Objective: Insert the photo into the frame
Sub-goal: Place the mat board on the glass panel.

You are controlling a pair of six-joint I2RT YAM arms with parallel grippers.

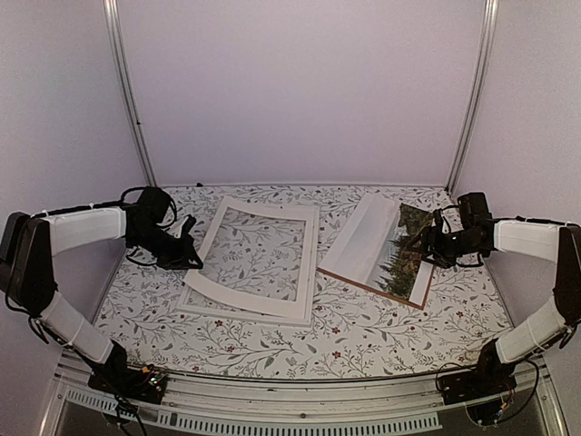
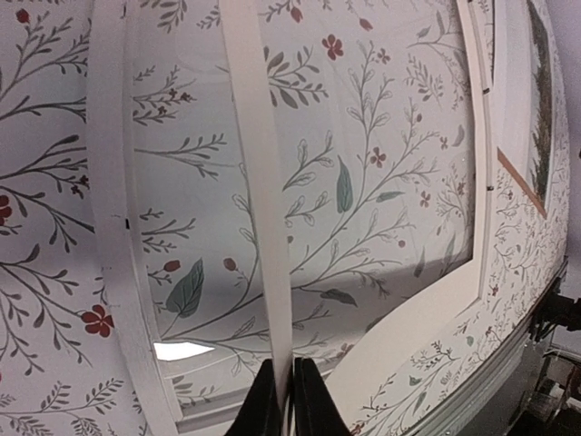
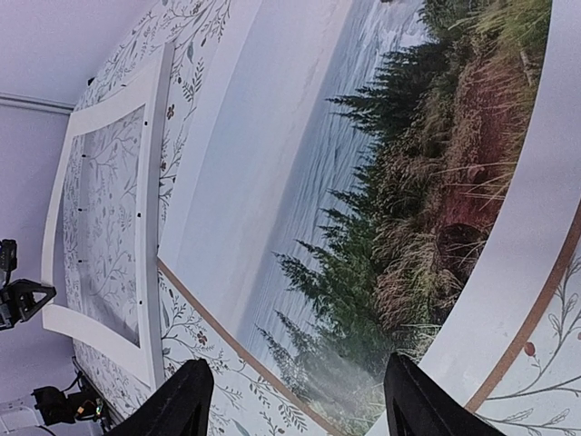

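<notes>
left gripper closed on the 9 o'clock strip of the thin white mat above the frame; right gripper held open over the photo. the thin strip bends when lifted alone.

One frame, one white mat, one photo, one brown backing panel.

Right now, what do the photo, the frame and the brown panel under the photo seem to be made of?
Photo: likely printed paper, slightly glossy; it is thin and its white border bends. Frame: smooth matte white, maybe plastic or painted wood; the look leaves it open. Brown panel: probably hardboard; only a thin brown edge shows.
</notes>
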